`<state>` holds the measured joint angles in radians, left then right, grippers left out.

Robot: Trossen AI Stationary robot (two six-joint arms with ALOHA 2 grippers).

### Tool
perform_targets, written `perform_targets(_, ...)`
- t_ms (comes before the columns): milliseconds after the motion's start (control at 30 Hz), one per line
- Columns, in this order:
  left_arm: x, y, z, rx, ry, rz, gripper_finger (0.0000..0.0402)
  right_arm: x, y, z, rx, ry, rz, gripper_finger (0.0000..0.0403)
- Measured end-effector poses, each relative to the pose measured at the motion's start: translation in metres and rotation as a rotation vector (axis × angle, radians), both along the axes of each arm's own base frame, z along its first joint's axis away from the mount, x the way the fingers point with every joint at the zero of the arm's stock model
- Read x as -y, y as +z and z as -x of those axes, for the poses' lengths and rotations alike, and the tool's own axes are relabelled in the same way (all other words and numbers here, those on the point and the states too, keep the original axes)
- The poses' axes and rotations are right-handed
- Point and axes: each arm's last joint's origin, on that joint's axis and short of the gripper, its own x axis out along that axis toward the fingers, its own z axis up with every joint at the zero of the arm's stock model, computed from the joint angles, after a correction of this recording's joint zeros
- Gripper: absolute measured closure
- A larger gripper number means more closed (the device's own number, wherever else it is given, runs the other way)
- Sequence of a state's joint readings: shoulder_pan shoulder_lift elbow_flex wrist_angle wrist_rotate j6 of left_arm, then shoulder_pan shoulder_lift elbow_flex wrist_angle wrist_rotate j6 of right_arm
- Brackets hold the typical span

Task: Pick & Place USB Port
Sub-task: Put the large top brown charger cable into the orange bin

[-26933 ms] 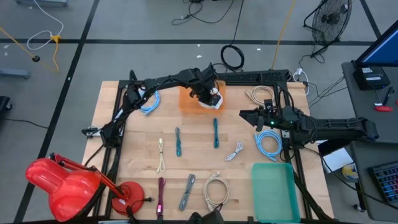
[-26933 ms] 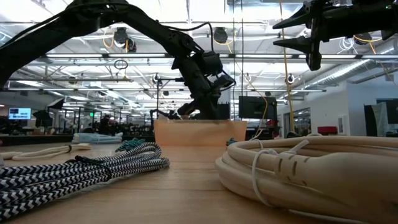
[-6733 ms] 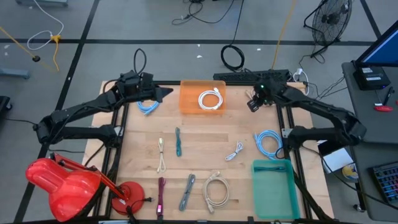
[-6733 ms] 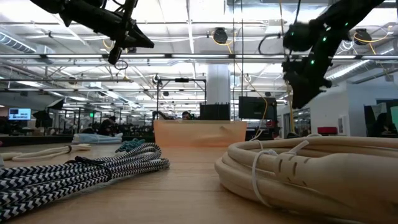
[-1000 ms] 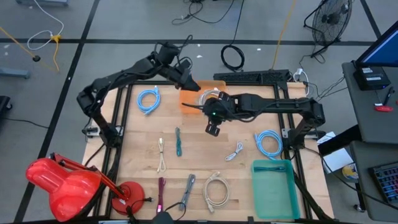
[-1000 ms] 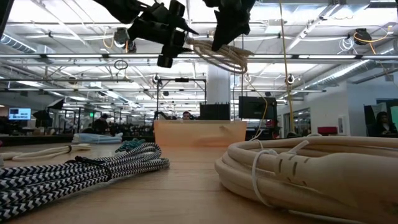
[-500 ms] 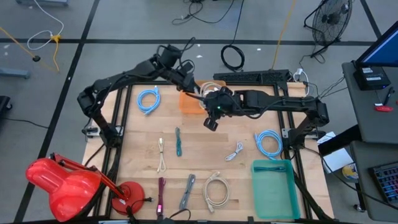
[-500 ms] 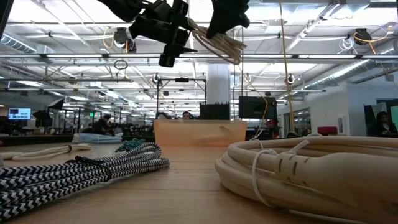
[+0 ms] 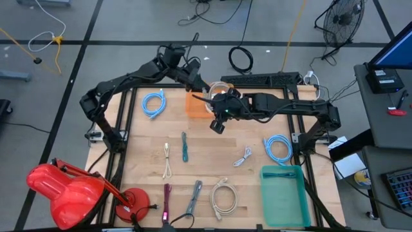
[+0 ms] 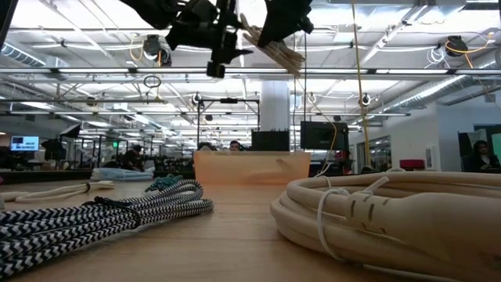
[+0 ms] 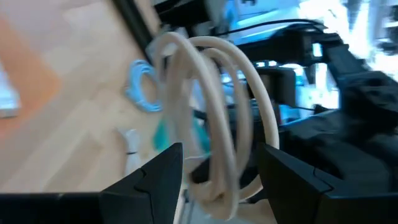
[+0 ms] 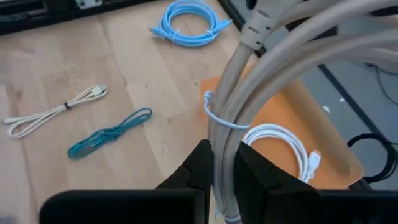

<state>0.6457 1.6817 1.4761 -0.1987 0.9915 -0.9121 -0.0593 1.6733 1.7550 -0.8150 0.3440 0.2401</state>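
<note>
A beige coiled USB cable (image 12: 249,81), bound by a thin white tie, hangs in the air above the orange tray (image 9: 195,107) at the table's far middle. My right gripper (image 12: 225,180) is shut on it. My left gripper (image 11: 217,180) reaches in from the far left and is open. Its two fingers stand on either side of the coil's loops (image 11: 211,112). In the low view the coil (image 10: 270,45) shows edge-on, high above the table, between both grippers. A white cable (image 12: 280,142) lies in the tray. My right gripper pinches the coil's bundled strands (image 12: 224,149) between its two fingers, just below the white tie. The fingers slant down and lie across the strands. The coil is lifted clear of tray and table. Whether my left gripper's fingers (image 11: 163,174) touch the loops, I cannot tell.
Two blue coils (image 9: 153,103) (image 9: 278,147), a teal cable (image 9: 185,147), a white cable (image 9: 167,160) and a grey-white cable (image 9: 243,156) lie on the table. Near the front lie a beige coil (image 9: 223,196), a braided cable (image 9: 194,198) and a green bin (image 9: 282,196).
My right gripper has carried the coil a little up and to the left, tipping as it went. The coil, which hung with its loops spread, now shows edge-on and higher in the low view. My left gripper has tipped and stays beside the coil.
</note>
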Motion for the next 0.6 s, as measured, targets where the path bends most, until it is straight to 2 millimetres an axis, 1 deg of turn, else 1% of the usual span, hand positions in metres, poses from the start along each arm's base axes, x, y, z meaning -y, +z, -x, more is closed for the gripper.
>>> perform_targets(100,0.001,0.007,-0.003,0.045,-0.018,0.021,0.0192,0.001,0.002,-0.001,0.019,-0.014,0.02,0.0373)
perform_targets(333,0.004,0.008,-0.005,0.057,-0.044,0.023,0.0192,0.0,0.005,0.0,0.037,0.001,0.029,0.0373)
perform_targets(500,-0.01,0.009,0.005,0.068,-0.029,0.03,0.0192,0.0,0.007,0.003,0.032,-0.002,0.028,0.0373)
perform_targets(600,-0.014,0.016,0.015,0.084,-0.012,0.02,0.0192,0.0,0.008,0.002,0.045,-0.011,0.037,0.0373)
